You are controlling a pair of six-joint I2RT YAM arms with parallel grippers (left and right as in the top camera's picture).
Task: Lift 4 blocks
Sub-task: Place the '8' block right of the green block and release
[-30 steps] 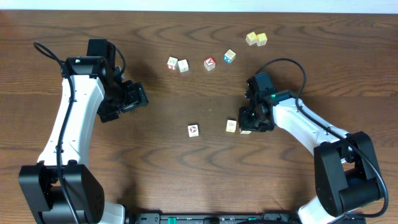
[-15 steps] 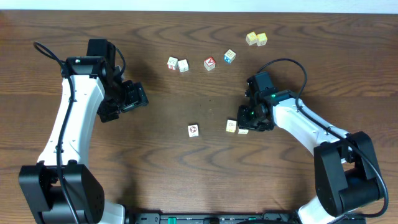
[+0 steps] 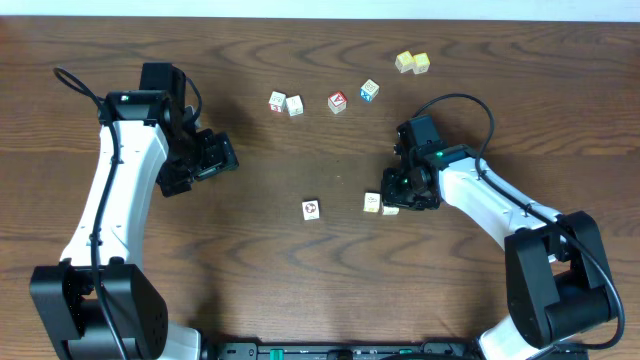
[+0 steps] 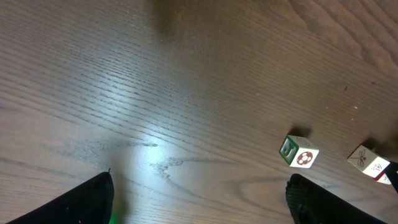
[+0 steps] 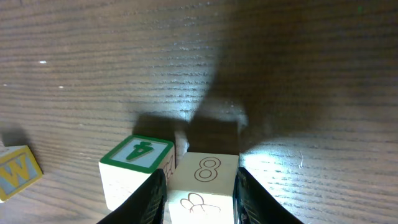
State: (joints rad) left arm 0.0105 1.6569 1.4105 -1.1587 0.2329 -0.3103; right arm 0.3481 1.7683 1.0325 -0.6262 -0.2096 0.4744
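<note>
The right gripper (image 5: 200, 186) is pinching the cream 8 block (image 5: 205, 168) between narrowed fingers, one pad on each side face. The green 4 block (image 5: 134, 165) is sitting just beside it, crowding one finger (image 5: 155, 190) (tight quarters here!). A lift risks dragging that neighbour along or twisting the 8 block loose. That block is sitting squarely between the fingertips, right of the table's (image 3: 300, 280) middle. The left gripper (image 3: 213, 155) is hanging wide open, empty, well apart.
</note>
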